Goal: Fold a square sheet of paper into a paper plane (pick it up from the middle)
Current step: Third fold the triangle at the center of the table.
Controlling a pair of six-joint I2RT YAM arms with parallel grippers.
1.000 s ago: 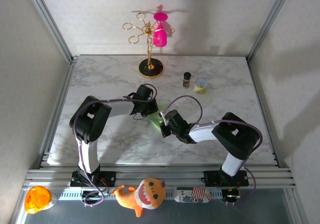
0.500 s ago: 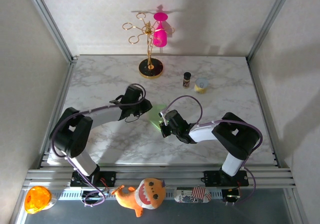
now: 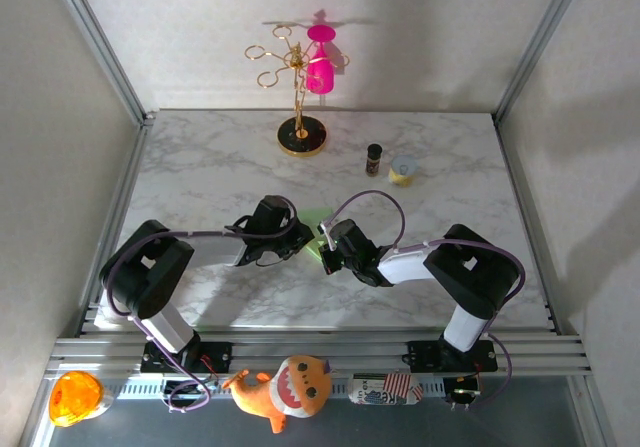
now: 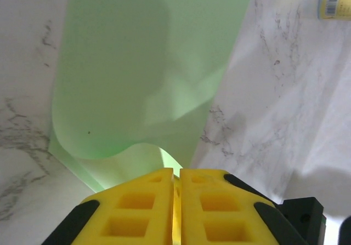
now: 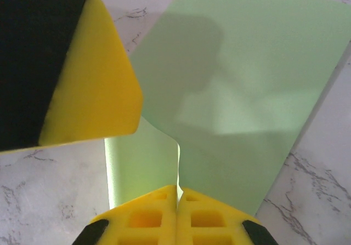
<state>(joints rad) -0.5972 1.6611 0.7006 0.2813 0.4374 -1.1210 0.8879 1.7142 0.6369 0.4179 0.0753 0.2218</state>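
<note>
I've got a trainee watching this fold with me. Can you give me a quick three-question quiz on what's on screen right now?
1. True or false: the right end effector stands open, clear of the green paper.
2. What stands just left of the small yellow-white cup at the back of the table?
A. a small dark bottle
B. a red ball
C. a spoon
3. Short answer: what colour is the cup hanging on the gold stand?

Key
1. False. It is shut on the paper's edge.
2. A
3. Pink. The pink cup hangs near the top of the stand.
</note>
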